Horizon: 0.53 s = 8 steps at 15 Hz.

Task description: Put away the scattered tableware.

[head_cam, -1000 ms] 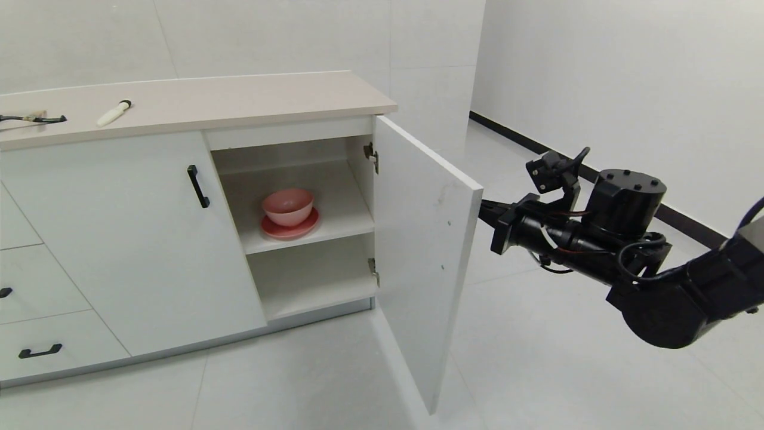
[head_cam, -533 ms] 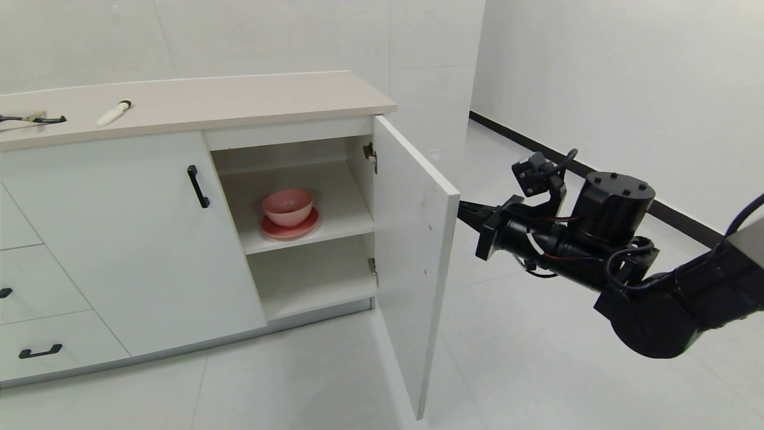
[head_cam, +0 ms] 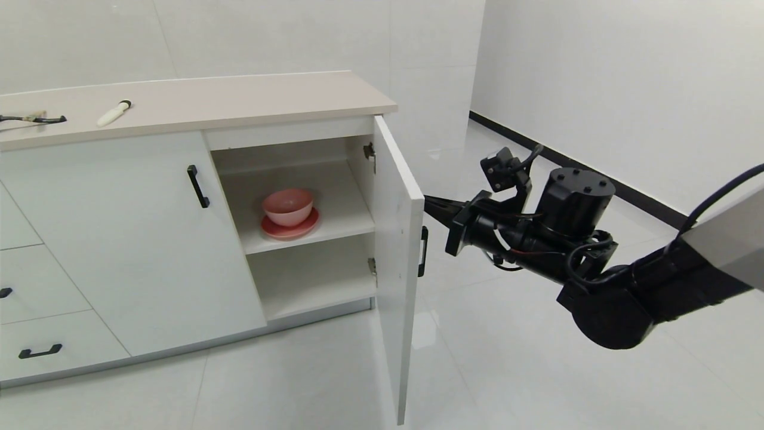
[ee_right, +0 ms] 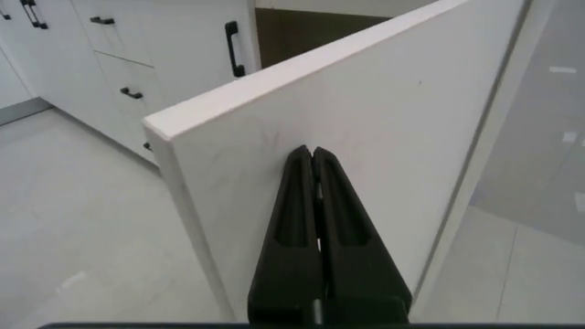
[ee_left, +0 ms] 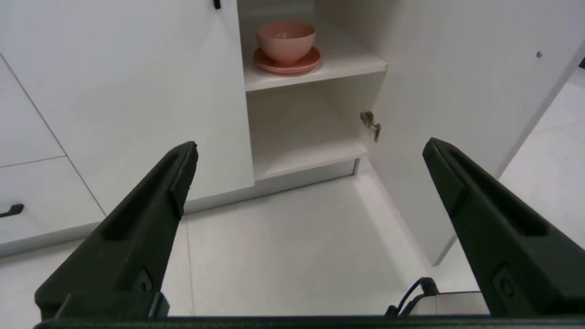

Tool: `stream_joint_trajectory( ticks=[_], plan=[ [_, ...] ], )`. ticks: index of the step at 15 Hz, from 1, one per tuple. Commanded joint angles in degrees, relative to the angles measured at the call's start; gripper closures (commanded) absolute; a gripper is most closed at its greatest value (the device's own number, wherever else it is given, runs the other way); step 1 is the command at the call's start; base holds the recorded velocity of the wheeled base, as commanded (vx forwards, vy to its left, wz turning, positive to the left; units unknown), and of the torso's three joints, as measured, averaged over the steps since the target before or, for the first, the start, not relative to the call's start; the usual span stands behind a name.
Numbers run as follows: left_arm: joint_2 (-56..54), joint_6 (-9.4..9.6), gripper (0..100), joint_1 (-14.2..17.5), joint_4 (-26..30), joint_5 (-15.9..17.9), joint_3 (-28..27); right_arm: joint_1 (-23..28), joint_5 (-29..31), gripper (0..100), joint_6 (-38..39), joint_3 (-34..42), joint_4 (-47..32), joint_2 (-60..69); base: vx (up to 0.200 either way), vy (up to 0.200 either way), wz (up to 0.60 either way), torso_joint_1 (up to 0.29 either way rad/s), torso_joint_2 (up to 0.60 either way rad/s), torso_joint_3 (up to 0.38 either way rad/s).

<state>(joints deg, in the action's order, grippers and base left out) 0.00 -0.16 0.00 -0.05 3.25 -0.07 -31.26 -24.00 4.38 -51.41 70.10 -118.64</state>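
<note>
**Right fingers clenched against the cabinet door**

The right gripper [ee_right: 313, 157] is holding its fingers clenched together, tips seemingly touching the outer face of the half-open cabinet door [ee_right: 384, 110]. The left gripper [ee_left: 309, 146] is hanging with fingers spread wide, grasping nothing. Inside the cabinet, the pink bowl [head_cam: 287, 206] is sitting on a pink plate [head_cam: 291, 230] on the upper shelf [head_cam: 340, 203]. A white-handled utensil [head_cam: 113, 113] is lying on the countertop [head_cam: 239, 98].

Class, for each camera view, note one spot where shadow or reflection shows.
Head view: the glossy floor carries a pale reflection beside the open cabinet door. Left wrist view: the lower compartment lies dimmer than the shelf with the pink bowl above. Right wrist view: the cabinet opening behind the door looks dark; the door face around the shut right gripper is evenly lit.
</note>
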Motion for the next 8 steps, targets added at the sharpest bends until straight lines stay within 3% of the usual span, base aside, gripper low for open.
stream_joint_trajectory(
  ticks=[1,8],
  plan=[
    [0.0,-0.02,0,0.0,-0.04,0.0,-0.01,-0.3,-0.17,100,-0.07,-2.03,0.83,-3.09,0.0,0.0,0.0,0.0,0.0,0.0],
    [0.0,-0.11,0,0.0,0.05,0.0,0.07,1.02,-1.92,100,0.11,-11.08,0.83,-8.89,0.0,0.0,0.0,0.0,0.0,0.0]
  ],
)
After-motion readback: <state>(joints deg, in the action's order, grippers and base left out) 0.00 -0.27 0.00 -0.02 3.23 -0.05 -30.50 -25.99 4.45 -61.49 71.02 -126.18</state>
